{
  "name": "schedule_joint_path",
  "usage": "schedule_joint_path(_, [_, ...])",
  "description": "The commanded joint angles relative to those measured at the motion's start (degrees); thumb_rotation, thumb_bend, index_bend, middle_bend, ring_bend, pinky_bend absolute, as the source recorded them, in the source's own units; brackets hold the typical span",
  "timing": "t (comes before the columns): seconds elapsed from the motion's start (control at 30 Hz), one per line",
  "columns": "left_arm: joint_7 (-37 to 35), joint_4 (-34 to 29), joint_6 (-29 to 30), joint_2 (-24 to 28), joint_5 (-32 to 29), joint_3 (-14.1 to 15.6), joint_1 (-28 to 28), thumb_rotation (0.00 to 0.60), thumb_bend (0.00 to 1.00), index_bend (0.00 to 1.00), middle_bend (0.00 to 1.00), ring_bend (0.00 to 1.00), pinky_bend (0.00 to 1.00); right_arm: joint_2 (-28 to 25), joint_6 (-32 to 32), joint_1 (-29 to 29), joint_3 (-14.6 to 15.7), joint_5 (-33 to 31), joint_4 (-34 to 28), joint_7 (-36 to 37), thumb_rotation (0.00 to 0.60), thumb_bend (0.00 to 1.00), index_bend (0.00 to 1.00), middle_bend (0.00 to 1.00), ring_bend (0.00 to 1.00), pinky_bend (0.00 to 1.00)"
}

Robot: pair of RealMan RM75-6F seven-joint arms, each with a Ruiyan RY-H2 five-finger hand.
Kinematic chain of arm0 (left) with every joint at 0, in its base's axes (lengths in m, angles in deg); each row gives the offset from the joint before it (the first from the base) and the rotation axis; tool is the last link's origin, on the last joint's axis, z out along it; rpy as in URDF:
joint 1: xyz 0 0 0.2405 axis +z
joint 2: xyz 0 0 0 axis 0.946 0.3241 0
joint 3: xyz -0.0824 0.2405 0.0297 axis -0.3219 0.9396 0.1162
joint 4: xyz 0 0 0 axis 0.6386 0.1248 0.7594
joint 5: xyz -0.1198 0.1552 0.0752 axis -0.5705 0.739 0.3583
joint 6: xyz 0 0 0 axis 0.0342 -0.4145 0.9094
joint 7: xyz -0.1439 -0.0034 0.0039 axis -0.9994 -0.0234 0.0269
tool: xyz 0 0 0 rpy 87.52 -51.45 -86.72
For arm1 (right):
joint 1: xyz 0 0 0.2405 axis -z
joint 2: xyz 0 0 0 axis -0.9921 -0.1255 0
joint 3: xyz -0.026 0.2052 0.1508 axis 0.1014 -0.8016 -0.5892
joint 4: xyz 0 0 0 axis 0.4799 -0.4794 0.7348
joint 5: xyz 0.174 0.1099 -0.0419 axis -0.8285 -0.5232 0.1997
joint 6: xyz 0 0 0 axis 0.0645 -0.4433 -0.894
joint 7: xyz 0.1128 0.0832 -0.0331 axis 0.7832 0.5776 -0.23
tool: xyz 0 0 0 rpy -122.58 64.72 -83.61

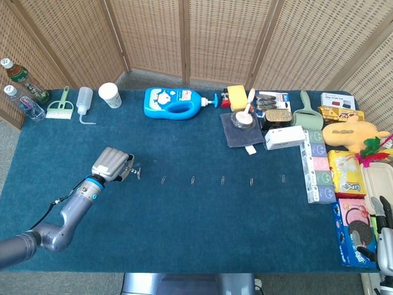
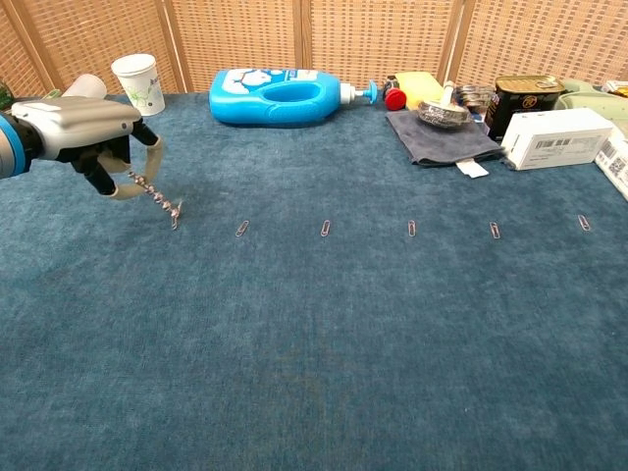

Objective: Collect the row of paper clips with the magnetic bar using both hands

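collection is at its first clip: the left robot hand (image 2: 83,132) grips the magnetic bar (image 2: 152,196), tip on the leftmost paper clip (image 2: 175,222). next, sweep toward 3 o'clock along the remaining paper clips (image 2: 326,228). right robot hand (image 1: 384,236): state unclear.
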Motion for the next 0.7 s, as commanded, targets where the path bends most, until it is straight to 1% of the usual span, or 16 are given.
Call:
schedule_joint_path(0.03, [-0.3, -1.42, 0.89, 0.63, 0.92, -0.66, -0.42, 0.6, 0.51, 0.63, 1.0, 1.0, 1.0, 0.02, 0.07, -0.02, -0.03, 0.03, 0.04, 0.02, 0.6, 0.39, 0.01, 0.05, 0.0, 0.09])
schedule_joint_path(0.17, [0.04, -3.57, 1.23, 1.27, 1.53, -1.17, -1.19, 0.6, 0.51, 0.63, 1.0, 1.0, 1.0, 0.2, 0.23, -0.13, -0.09, 0.14, 0.2, 0.14, 0.6, 0.39, 0.01, 0.05, 0.0, 0.09])
schedule_joint_path(0.3, [0.97, -4.71, 1.15, 0.8, 1.31, -1.41, -2.02, 0.6, 0.51, 0.63, 1.0, 1.0, 1.0, 0.4, 0.48, -0.24, -0.09, 0.25, 0.53, 0.53, 0.6, 0.39, 0.01, 0.05, 0.0, 0.09])
schedule_joint_path(0.7, [4.23, -2.73, 0.16, -5.2, -2.2, -2.31, -5.21, 0.6, 0.51, 0.63, 1.0, 1.0, 1.0, 0.32, 0.18, 0.45, -0.03, 0.12, 2.23, 2.94, 0.6, 0.39, 0.01, 0.05, 0.0, 0.09])
